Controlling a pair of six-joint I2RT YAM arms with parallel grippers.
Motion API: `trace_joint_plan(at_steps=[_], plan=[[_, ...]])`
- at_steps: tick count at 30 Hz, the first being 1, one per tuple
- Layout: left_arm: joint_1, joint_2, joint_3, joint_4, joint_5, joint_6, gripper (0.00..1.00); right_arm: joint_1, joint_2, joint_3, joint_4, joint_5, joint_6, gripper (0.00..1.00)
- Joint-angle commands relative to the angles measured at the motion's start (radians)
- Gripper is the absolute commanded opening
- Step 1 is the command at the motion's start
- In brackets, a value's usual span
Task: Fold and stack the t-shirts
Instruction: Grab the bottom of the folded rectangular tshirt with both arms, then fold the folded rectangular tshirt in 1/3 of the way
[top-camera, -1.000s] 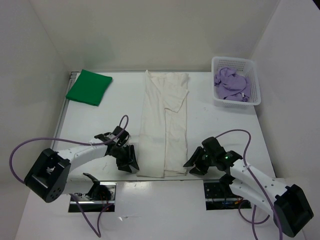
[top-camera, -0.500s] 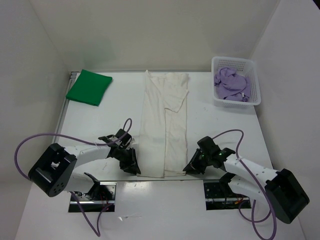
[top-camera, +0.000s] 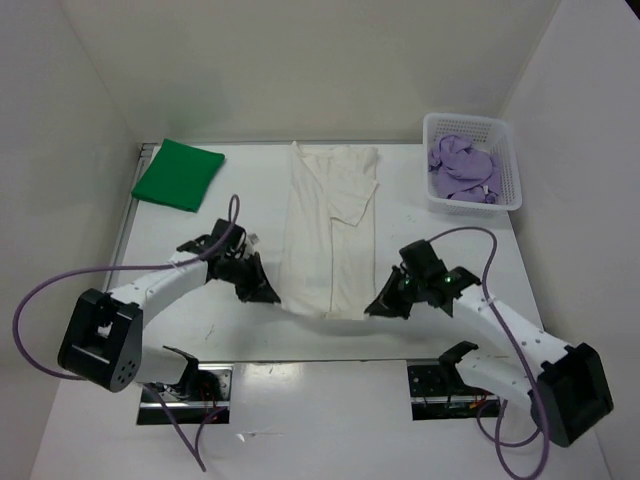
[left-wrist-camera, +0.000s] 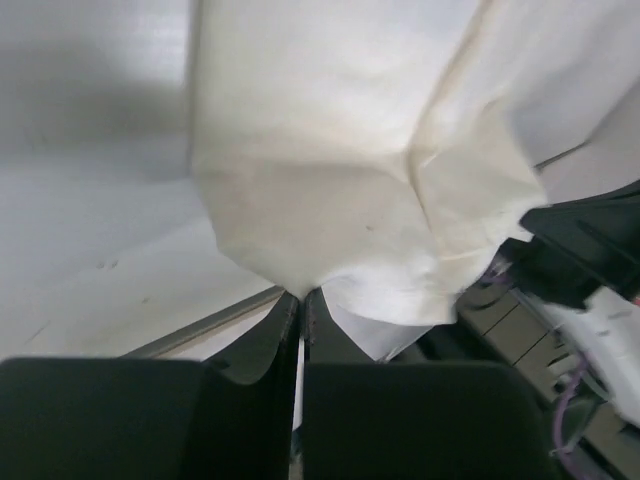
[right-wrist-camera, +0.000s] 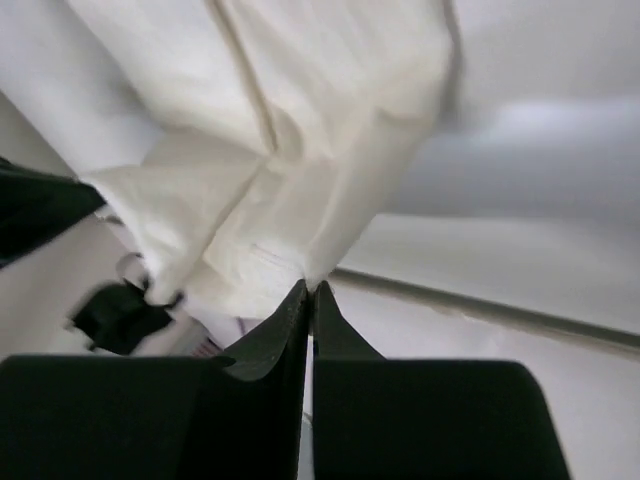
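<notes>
A white-cream t-shirt (top-camera: 330, 225), folded into a long strip, lies down the middle of the table. Its near end is lifted and sags between the two grippers. My left gripper (top-camera: 272, 296) is shut on the near left corner of the white-cream t-shirt (left-wrist-camera: 350, 190). My right gripper (top-camera: 374, 307) is shut on the near right corner of that shirt (right-wrist-camera: 290, 190). A folded bright green t-shirt (top-camera: 178, 174) rests at the far left. A crumpled light purple t-shirt (top-camera: 460, 168) fills the basket.
The white lattice basket (top-camera: 507, 165) stands at the far right corner. White walls close in the table on three sides. Purple cables loop from both arms. Two metal mounting plates (top-camera: 440, 385) sit at the near edge.
Both grippers closed on the near corners of the white-cream t-shirt and lifted them away from the near edge. The strip's near end now hangs above the table.
</notes>
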Motion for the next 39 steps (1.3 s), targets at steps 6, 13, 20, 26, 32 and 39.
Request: trace_joint_plan(at_steps=[6, 13, 20, 26, 32, 39], plan=[[0.148, 0.266, 0.397, 0.138, -0.041, 0.057, 0.0, -0.317, 0.418, 0.414, 0.087, 0.057, -0.42, 0.01], [0.186, 0.573, 0.687, 0.189, -0.104, 0.048, 0.0, -0.368, 0.861, 0.796, 0.141, 0.092, -0.525, 0.01], [0.186, 0.745, 0.828, 0.235, -0.121, 0.05, 0.01, -0.368, 1.021, 0.937, 0.17, 0.15, -0.536, 0.01], [0.186, 0.818, 0.857, 0.321, -0.084, 0.019, 0.03, -0.387, 1.067, 0.97, 0.194, 0.175, -0.536, 0.01], [0.186, 0.73, 0.787, 0.37, -0.149, -0.004, 0.31, -0.387, 1.006, 0.97, 0.205, 0.166, -0.536, 0.38], [0.172, 0.418, 0.597, 0.419, -0.241, 0.001, 0.48, -0.371, 0.78, 0.809, 0.194, 0.175, -0.536, 0.55]])
